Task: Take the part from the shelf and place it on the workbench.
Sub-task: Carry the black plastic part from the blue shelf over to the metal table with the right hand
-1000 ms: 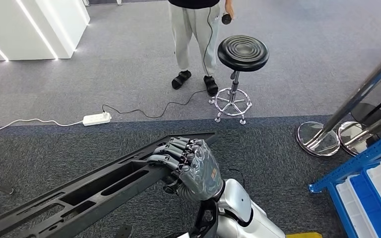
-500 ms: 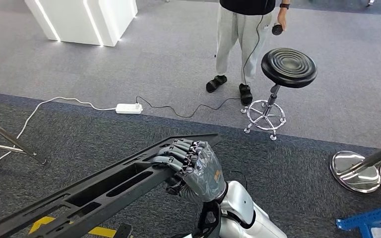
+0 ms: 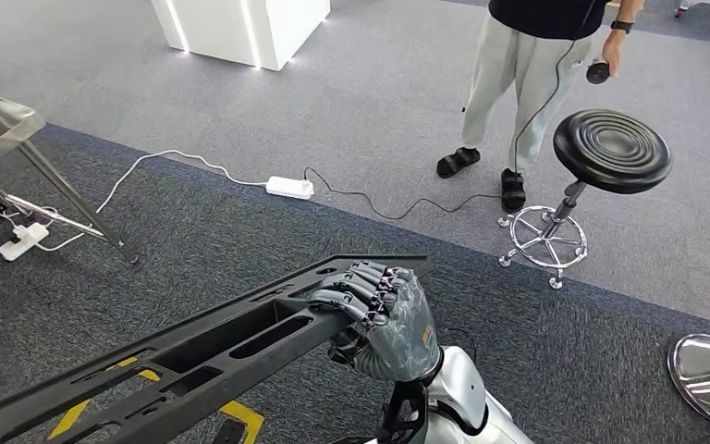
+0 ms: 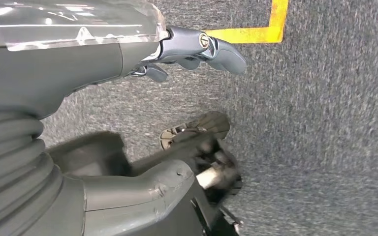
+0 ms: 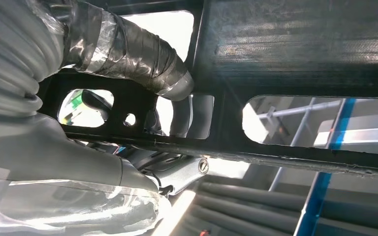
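The part is a long black plastic frame (image 3: 194, 356) with slotted openings, running from the lower left up to the middle of the head view. My right hand (image 3: 379, 319) grips it near its upper end, fingers curled over the top edge. In the right wrist view the thumb (image 5: 128, 54) wraps round the black frame (image 5: 295, 54) from beneath. My left hand (image 4: 78, 64) hangs over grey carpet and holds nothing, its fingers (image 4: 216, 46) apart from the thumb.
A person (image 3: 536, 83) stands ahead on the right beside a black stool (image 3: 610, 153). A white power strip (image 3: 289, 187) and cables lie on the floor. A metal table's leg (image 3: 65, 199) slants at the left. Yellow floor tape (image 3: 240, 421) marks the carpet near me.
The camera has turned left, so the whole scene has slid right and the blue shelf has left the picture. A metal table has come in at the left. My right hand keeps holding the frame.
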